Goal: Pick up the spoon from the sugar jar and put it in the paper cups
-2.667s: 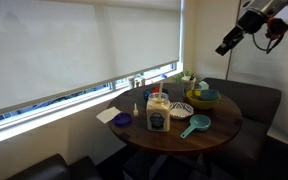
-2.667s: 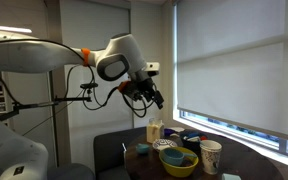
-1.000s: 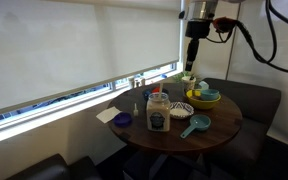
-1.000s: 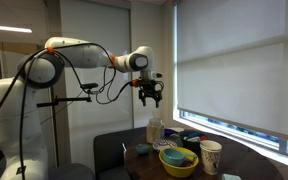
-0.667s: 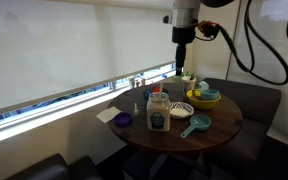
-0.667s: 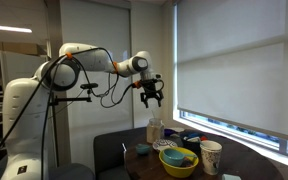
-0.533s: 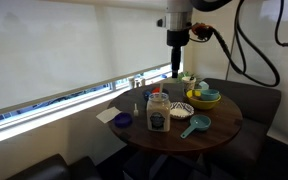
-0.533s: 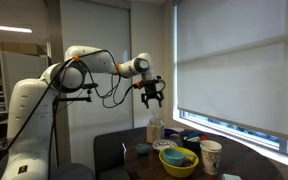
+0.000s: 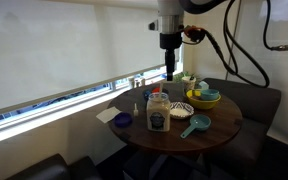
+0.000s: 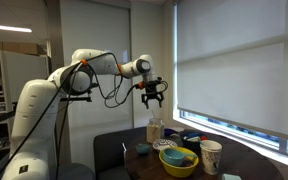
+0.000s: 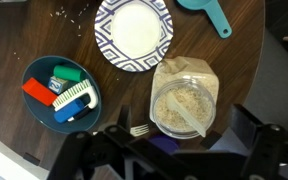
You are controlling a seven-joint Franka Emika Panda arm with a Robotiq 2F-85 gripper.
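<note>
Your gripper (image 9: 170,72) hangs high over the worktop (image 9: 222,128), pointing straight down, with nothing in it. In the wrist view its fingers (image 11: 256,150) show as dark blurs wide apart along the bottom edge, so it reads as spread wide. An exterior view (image 10: 150,97) gives the same look.

The jar (image 11: 184,98) is almost straight under the gripper and in the wrist view sits just ahead of the fingertips, between the two fingers. Its top is open and it holds white grains. The spoon (image 11: 191,118) lies slanted in the grains as a pale strip. I can't make out which end is the handle.

In an exterior view the jar (image 9: 158,115) stands upright well below the gripper and slightly off to one side of its line.

The cups (image 10: 211,156) stand on the worktop far below the gripper, out to the side away from the arm. They are well apart from the jar (image 10: 155,131), with the yellow bowl (image 10: 179,163) between the two.

Other things in the wrist view, all below the gripper:
- A patterned plate (image 11: 134,30) is just past the jar.
- A blue bowl (image 11: 62,88) off to one side holds small red, teal and white bits.
- A teal scoop (image 11: 209,12) is at the far edge, cut off by the frame.
- A small pale pronged thing (image 11: 139,130) lies just beside the jar's base, too small to identify.
</note>
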